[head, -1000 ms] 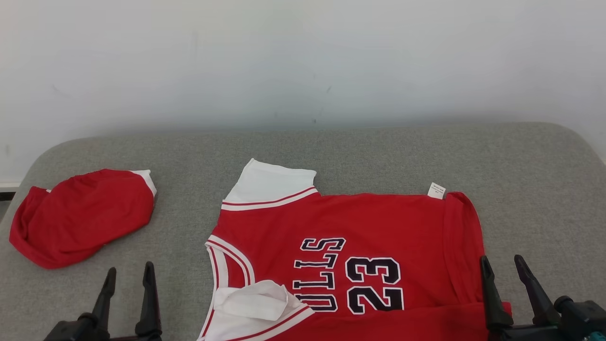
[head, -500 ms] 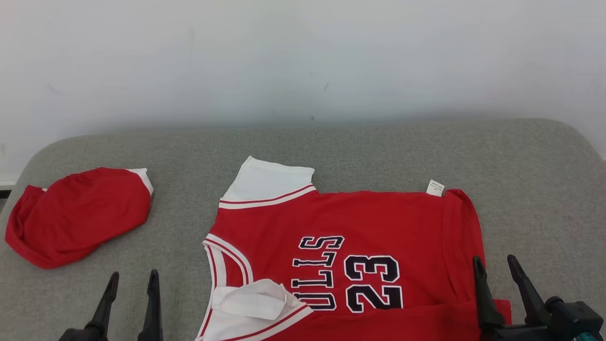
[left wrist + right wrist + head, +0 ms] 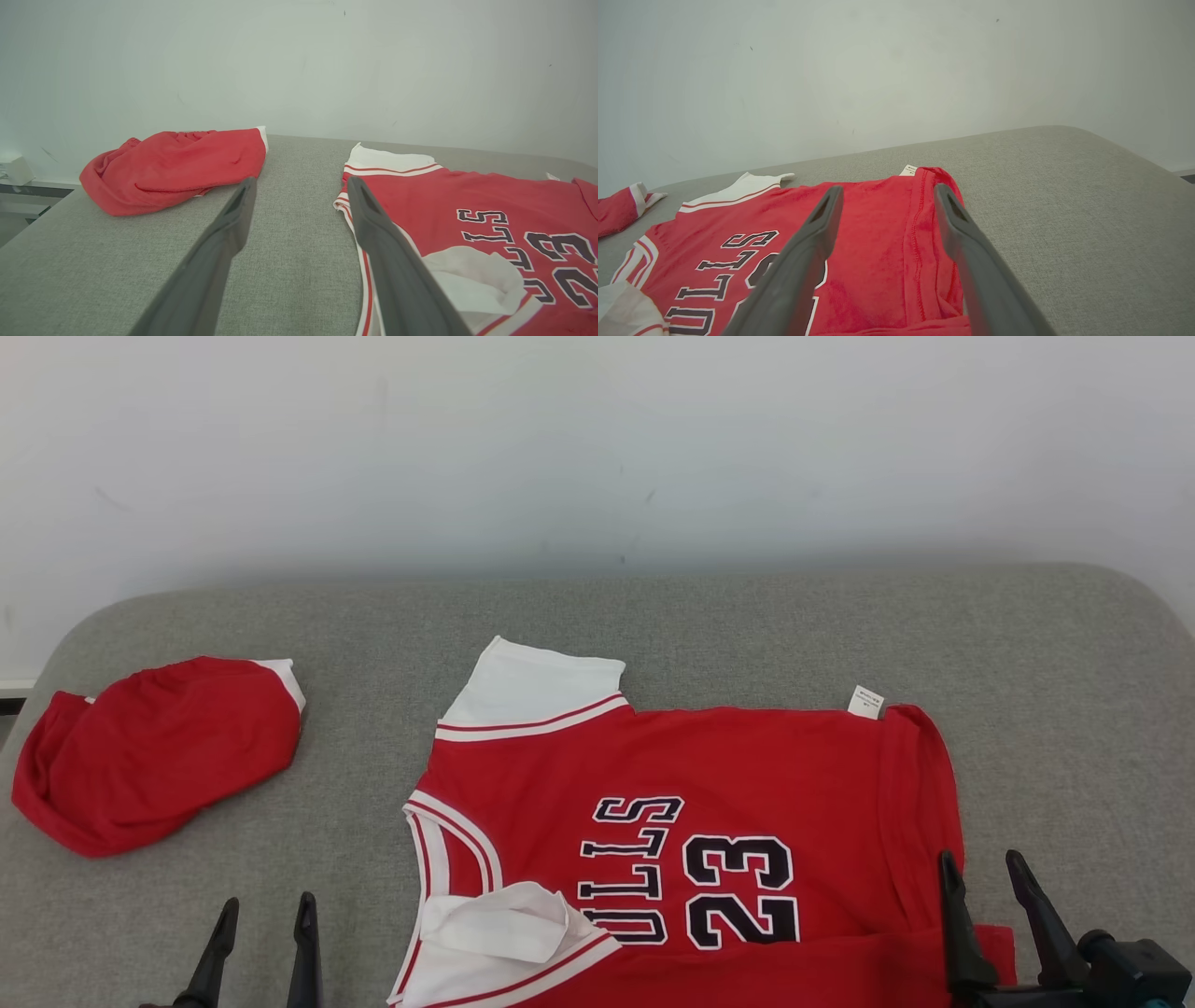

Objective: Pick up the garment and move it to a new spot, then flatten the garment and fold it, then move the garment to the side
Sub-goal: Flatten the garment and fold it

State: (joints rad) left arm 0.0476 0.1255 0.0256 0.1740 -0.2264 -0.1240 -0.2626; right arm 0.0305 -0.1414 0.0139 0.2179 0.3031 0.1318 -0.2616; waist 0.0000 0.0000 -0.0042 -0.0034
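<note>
A: Where is the jersey [image 3: 691, 775], and how do the claws stand?

B: It lies face up across the middle of the grey-covered table [image 3: 1074, 709], collar toward the robot's left, hem [image 3: 920, 803] toward its right. The left claw [image 3: 267, 901] hovers over bare table just left of the collar, fingers apart, holding nothing; the right claw [image 3: 980, 857] sits at the hem, fingers likewise apart, the hem fold between them in the right wrist view; it hovers clear of the fabric.

A: What could go wrong from here?

B: The near sleeve [image 3: 495, 924] lies crumpled and turned over onto the chest; a fold made before it is smoothed would likely lock in the lump; a pinch at the hem may catch only the top layer, so the jersey would gape instead of lifting whole; the near edge also looks doubled over.

A: Anything in the way?

B: The red shorts [image 3: 159, 751] lie bunched at the table's left, well apart from the jersey; they take up that side if the folded jersey is meant to go there; a white label [image 3: 865, 702] sticks out at the far hem corner.
</note>
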